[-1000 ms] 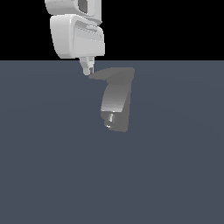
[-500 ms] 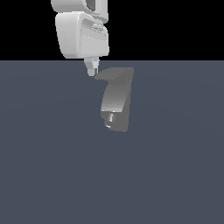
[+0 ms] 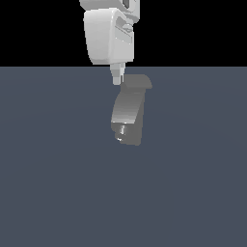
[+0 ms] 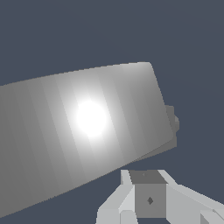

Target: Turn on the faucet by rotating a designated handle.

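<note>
Fingers shifted right, now touching faucet top.

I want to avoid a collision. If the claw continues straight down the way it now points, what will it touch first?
Most likely the handle on top of the faucet. In the exterior view the claw points down with its tip at the handle's edge. Depth is unclear, so it may pass just beside it.

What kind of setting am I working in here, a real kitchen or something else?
Likely a bare simulated test scene, not a kitchen: a flat, featureless slate floor under a black void, and a lone untextured grey faucet with no sink or counter. The gripper hangs beside its top.
</note>
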### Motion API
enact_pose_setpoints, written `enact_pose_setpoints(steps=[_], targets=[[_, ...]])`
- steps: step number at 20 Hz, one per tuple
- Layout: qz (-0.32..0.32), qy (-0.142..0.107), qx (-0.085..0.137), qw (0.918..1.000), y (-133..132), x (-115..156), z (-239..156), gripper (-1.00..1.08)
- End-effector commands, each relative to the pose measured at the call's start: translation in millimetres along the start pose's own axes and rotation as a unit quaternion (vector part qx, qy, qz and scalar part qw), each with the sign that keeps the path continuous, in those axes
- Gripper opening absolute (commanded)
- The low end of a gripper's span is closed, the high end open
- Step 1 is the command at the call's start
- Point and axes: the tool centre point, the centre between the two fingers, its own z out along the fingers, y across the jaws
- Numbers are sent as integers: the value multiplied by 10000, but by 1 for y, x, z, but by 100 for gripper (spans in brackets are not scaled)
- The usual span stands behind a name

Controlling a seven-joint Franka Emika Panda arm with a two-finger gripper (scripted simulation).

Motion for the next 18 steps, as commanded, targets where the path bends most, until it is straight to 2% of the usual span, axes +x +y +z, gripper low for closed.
enact_pose_setpoints(steps=[1, 7, 8, 18], targets=[[167, 20, -98, 9998, 1, 30, 9, -100], [174, 31, -130, 9998, 5, 58, 11, -100], [45, 12, 16, 10000, -1, 39, 0, -100], [101, 22, -47, 9999, -31, 82, 5, -100]])
